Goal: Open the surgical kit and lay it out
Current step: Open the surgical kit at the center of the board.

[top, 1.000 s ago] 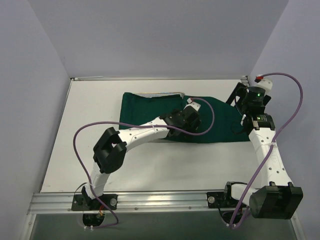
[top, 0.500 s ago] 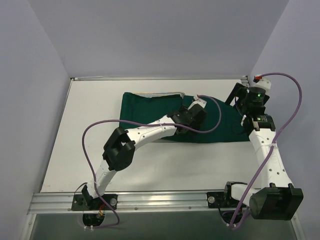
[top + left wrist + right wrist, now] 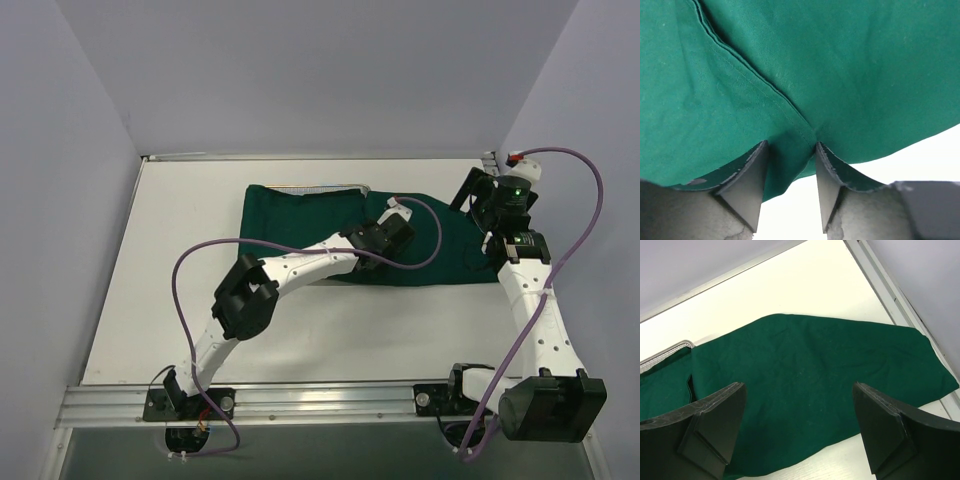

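Dark green cloth wrap [image 3: 290, 215] lying on white table [image 3: 180, 300], rim of rectangular silver wire-mesh tray [image 3: 325, 187] peeking out at its far edge, contents hidden, left claw [image 3: 790, 192] half-closed, astride a cloth fold, right claw [image 3: 800, 435] wide open, empty, above the cloth's right end

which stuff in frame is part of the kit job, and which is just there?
Job:
- cloth
- tray, only its rim showing at the cloth's far edge
- left pincer, astride a cloth fold
- right pincer, open above the cloth

Just there:
- table
- purple cables
- rail
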